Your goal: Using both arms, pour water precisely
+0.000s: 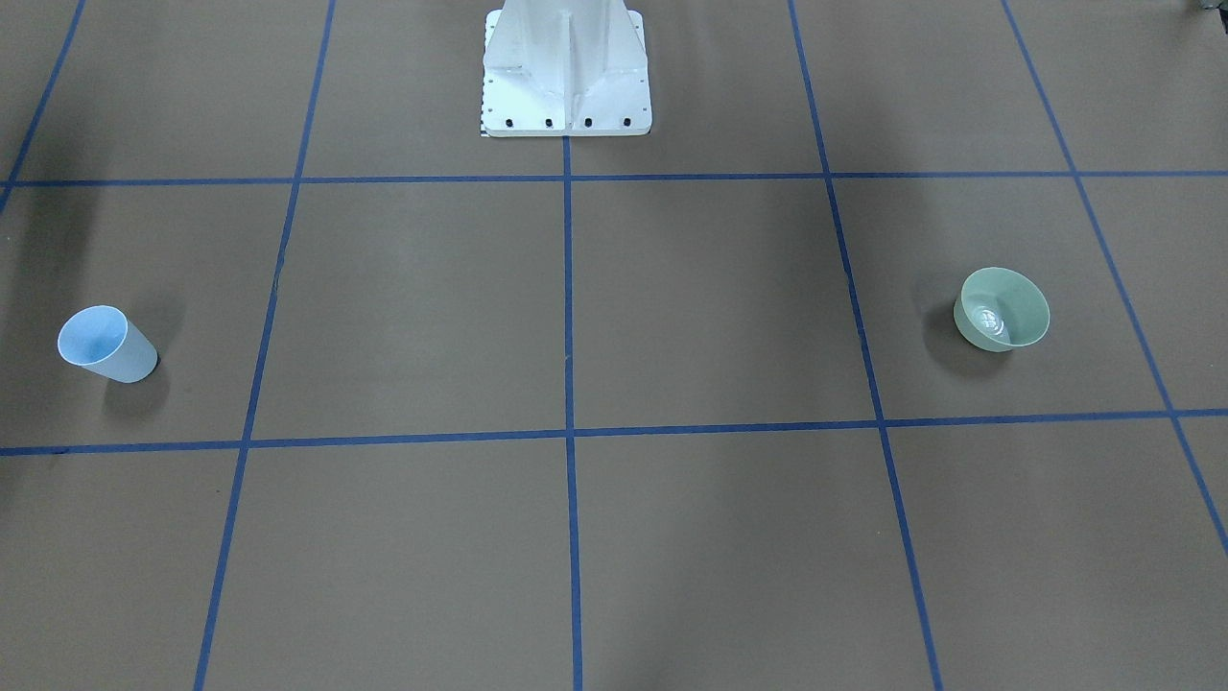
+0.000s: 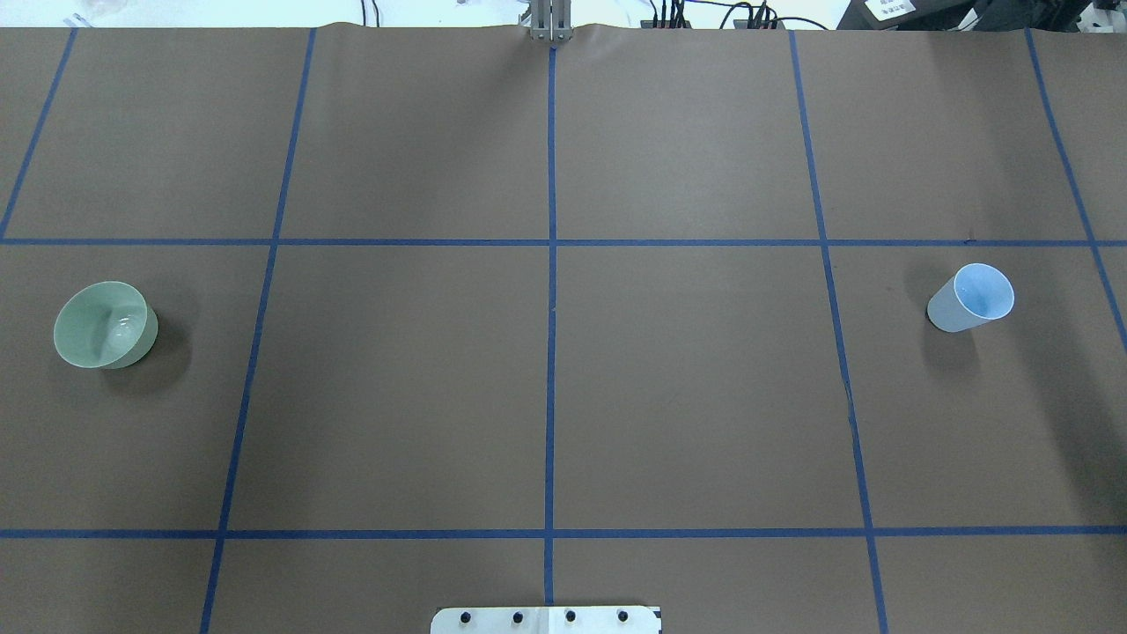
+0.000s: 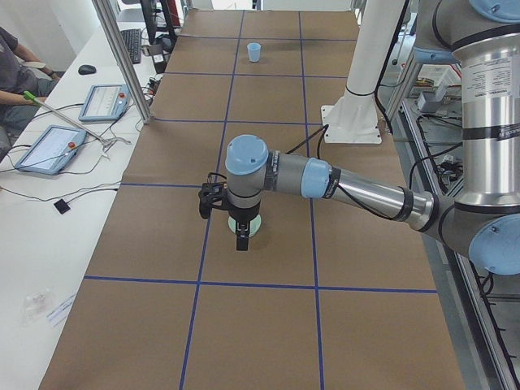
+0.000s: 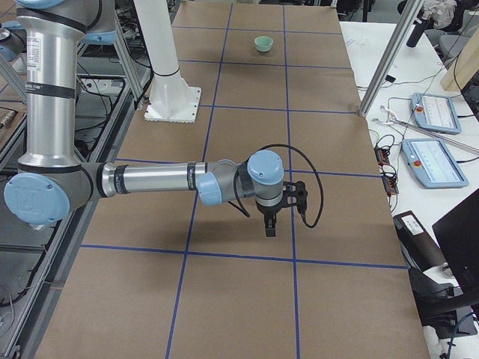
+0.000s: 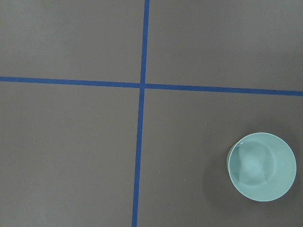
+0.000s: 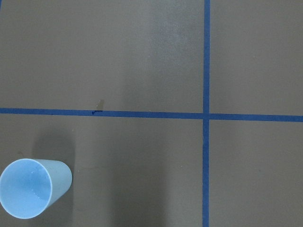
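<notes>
Both arms are poised high with nothing gripped, so this looks like the opening reach. The left claw [image 3: 241, 242] hangs above the glossy, rounded green bowl [image 1: 1004, 309], and the right claw [image 4: 269, 228] near the tapered, pale-blue cup [image 1: 106, 344], well apart on the brown papered table [image 1: 710, 307]. Claws apart or together? I cannot tell. The water [image 1: 991, 321] glints faintly in the bowl's bottom. Next, each claw needs a square descent onto a thin, slick wall.

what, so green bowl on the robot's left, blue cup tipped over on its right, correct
Not tipped over: the blue cup stands upright on the right, as the exterior left view shows. The green bowl is on the left.
</notes>
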